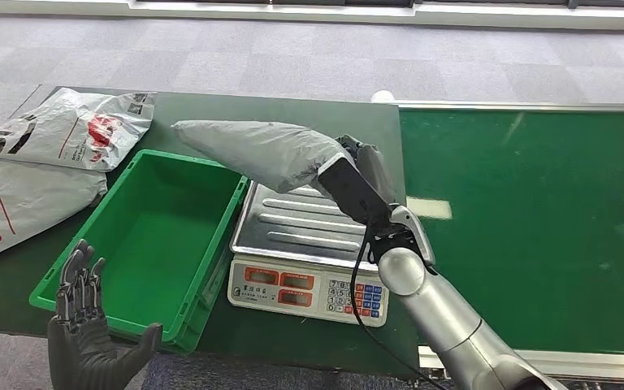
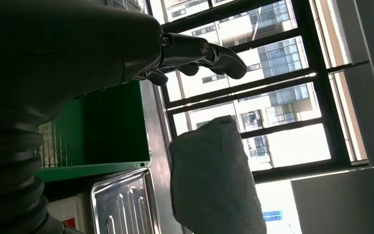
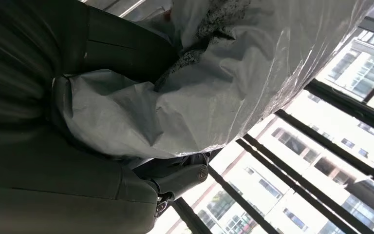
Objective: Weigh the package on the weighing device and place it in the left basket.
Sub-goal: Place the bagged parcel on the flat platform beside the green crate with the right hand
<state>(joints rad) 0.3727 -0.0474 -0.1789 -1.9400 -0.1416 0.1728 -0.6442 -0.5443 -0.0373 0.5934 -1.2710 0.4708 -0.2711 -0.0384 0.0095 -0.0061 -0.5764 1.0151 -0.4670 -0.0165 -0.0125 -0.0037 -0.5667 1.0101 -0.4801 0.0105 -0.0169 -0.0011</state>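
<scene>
while the dark green table point(image 1: 528, 236) is spreading across the head view, the green basket point(image 1: 150, 236) is sitting on its left part, just beside the weighing scale point(image 1: 313, 260). two white mailer bags point(image 1: 45, 154) are lying at the table's far left corner. the silver right arm point(image 1: 447, 325) is reaching up and forward from below, bending at the wrist over the scale's steel tray. the right hand point(image 1: 357, 183) is gripping one end of the grey package point(image 1: 256, 150), which is hanging in the air, stretching leftward above the tray and over the basket's far right corner. the left hand point(image 1: 89, 325) is hovering palm up at the basket's front edge, fingers spread and holding nothing.
</scene>
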